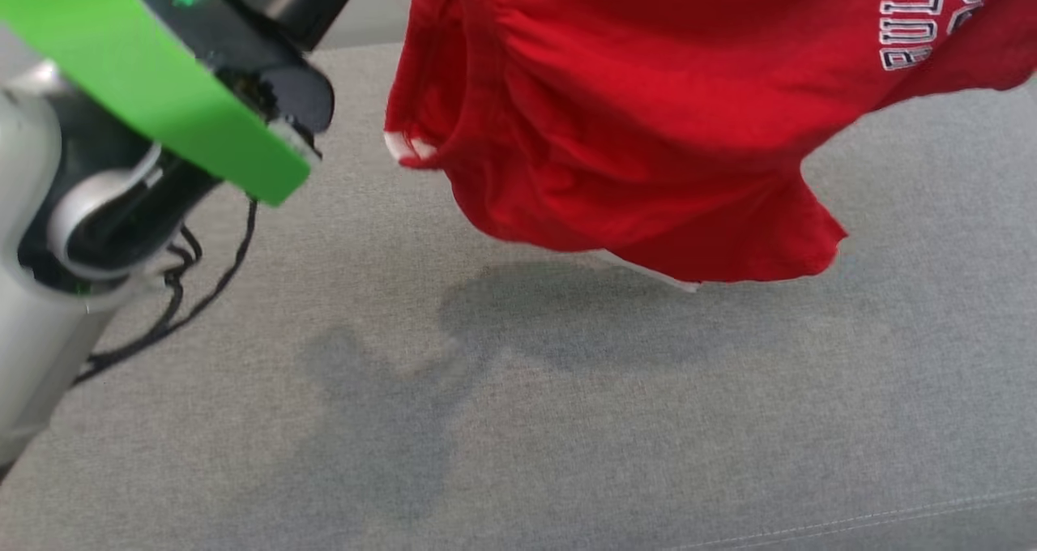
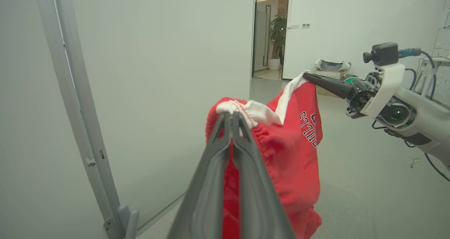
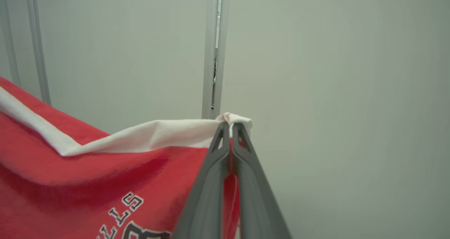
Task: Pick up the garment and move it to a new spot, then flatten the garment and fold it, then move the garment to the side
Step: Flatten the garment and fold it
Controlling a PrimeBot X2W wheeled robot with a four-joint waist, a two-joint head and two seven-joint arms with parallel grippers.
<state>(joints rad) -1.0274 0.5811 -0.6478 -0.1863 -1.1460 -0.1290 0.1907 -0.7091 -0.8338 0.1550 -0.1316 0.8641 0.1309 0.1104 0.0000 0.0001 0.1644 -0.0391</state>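
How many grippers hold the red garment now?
2. On the garment, the left gripper pinches the gathered white band; the right gripper pinches a white corner.

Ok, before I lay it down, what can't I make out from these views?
Head view: the red garment's top, where it is gripped, is cut off by the top edge.
Its lettering: cut by the head view's top edge and the right wrist view's bottom edge; only partly readable.
Left wrist view: the left gripper's own fingers hide the cloth's middle.
Garment's full shape: bunched in folds.
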